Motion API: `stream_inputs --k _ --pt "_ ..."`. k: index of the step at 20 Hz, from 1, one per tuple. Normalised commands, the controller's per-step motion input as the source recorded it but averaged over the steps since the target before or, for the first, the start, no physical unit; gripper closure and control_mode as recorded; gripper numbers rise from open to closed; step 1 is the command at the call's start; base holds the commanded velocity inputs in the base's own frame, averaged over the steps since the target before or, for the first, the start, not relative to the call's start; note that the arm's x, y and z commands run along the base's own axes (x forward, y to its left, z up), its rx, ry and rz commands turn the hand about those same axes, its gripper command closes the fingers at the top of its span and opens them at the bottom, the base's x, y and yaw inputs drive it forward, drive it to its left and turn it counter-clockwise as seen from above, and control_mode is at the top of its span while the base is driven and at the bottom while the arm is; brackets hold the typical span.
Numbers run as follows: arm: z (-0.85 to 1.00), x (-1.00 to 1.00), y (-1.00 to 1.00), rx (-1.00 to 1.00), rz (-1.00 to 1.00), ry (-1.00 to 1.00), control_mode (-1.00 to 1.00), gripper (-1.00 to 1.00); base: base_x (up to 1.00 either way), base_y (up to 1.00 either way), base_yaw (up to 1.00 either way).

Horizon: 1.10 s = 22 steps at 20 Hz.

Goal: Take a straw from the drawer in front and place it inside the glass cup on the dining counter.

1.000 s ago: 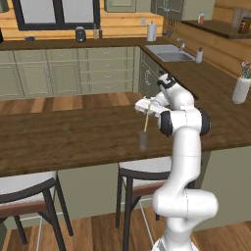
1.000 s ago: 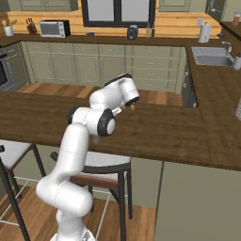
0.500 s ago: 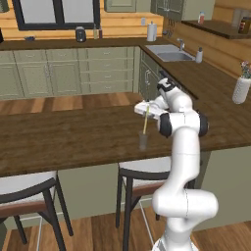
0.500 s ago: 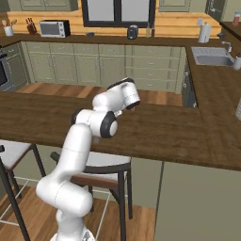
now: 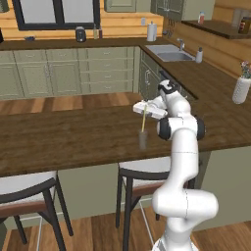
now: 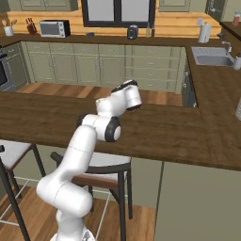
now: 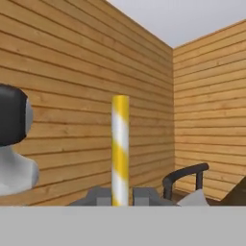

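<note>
Dark brown dining counter [image 5: 73,137] in left base view: gripper [image 5: 143,107] above glass cup [image 5: 143,139], clenched on straw [image 5: 143,119], which hangs upright with lower end at cup mouth. Right base view: arm bent over counter [image 6: 179,136]. Hand view: yellow-white striped straw [image 7: 120,149] pinched between fingertips [image 7: 98,197], wood-plank wall behind.

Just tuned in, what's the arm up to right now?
The gripper is shut on the straw, holding it roughly upright over the glass cup on the dining counter. The straw's lower end is at or just above the cup's mouth; whether it has entered is hard to tell. In the hand view the straw stands clamped between the fingertips.
</note>
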Motion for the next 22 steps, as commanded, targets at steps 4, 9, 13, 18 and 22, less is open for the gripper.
stream_inputs --k 4,9,13,18,22 --pt "-0.21 -0.12 0.00 0.00 0.00 0.10 -1.00 1.00 0.00 0.00 0.00" --pt "-0.26 -0.27 0.00 0.00 0.00 0.10 -1.00 1.00 0.00 0.00 0.00" --pt "-0.22 0.00 0.00 0.00 0.00 0.08 -1.00 1.00 0.00 0.00 0.00" --pt "-0.04 0.00 0.07 0.00 0.00 0.03 -1.00 -1.00 0.00 0.00 0.00" --pt "0.00 -0.01 0.00 -0.06 0.00 0.00 -1.00 -1.00 0.00 0.00 0.00"
